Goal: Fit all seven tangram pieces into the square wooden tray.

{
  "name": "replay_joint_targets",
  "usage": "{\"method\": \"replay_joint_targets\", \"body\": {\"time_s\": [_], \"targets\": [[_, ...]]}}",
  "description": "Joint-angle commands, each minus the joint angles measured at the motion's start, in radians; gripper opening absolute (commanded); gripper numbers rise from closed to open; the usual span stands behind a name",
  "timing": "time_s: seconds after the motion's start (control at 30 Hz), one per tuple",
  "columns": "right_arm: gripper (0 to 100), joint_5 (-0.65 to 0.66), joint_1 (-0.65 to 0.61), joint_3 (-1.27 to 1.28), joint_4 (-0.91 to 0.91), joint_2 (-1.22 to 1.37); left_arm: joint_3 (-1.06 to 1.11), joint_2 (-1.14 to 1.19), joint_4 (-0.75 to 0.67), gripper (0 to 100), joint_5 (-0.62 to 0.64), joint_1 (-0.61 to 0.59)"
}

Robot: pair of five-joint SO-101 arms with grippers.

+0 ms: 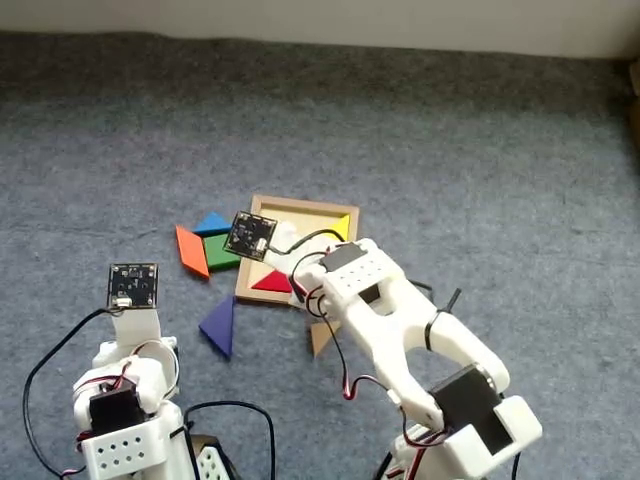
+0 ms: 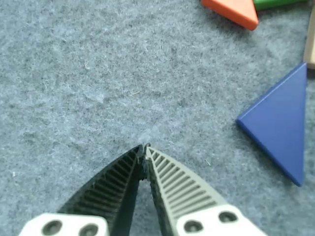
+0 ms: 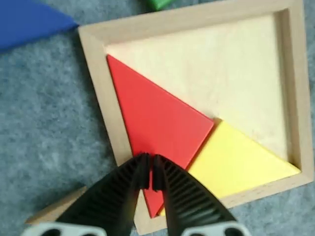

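One tray (image 3: 197,21), two pieces (image 3: 157,123) inside, five outside; left gripper (image 2: 144,149) and right gripper (image 3: 150,160) closed

Grey carpet (image 1: 450,150) carries the square wooden tray (image 1: 300,207); orange parallelogram (image 1: 191,251), green piece (image 1: 222,252) and dark blue triangle (image 1: 220,323) lie left of it, tan triangle (image 1: 321,337) nearer.

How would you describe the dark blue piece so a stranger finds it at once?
Find the square wooden tray on the grey carpet. Outside the corner that holds the red triangle lies a dark blue triangle. It is much darker than the light blue triangle and touches no other piece.
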Motion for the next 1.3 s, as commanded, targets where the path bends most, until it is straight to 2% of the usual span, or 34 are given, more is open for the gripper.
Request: {"method": "replay_joint_targets", "body": {"time_s": [0.0,0.1,0.23,0.4,0.6,0.7,0.8,1.1,1.27], "targets": [[2.7,0.005,-0.002,0.007,0.022,-0.133,0.019,-0.045,0.005,1,0.006,-0.008],[2.6,0.0,-0.004,0.067,0.022,-0.252,0.019,-0.045,0.005,1,0.006,-0.008],[2.6,-0.137,0.013,0.134,0.021,-0.418,0.019,-0.045,0.005,1,0.006,-0.008],[2.6,-0.379,0.022,0.225,0.027,-0.575,0.019,-0.045,0.005,1,0.006,-0.008],[4.0,-0.781,0.022,0.349,0.035,-0.702,0.019,-0.045,0.005,1,0.006,-0.008],[13.6,-0.908,0.022,0.369,0.061,-0.719,0.019,-0.045,0.005,1,0.006,-0.008],[21.7,-0.99,0.018,0.381,0.062,-0.719,0.019,-0.045,0.005,1,0.006,-0.008],[21.9,-1.192,-0.002,0.417,0.064,-0.716,0.019,-0.045,0.005,1,0.006,-0.008],[21.9,-1.211,-0.073,0.414,0.064,-0.714,0.019,-0.045,0.005,1,0.006,-0.008]]}}
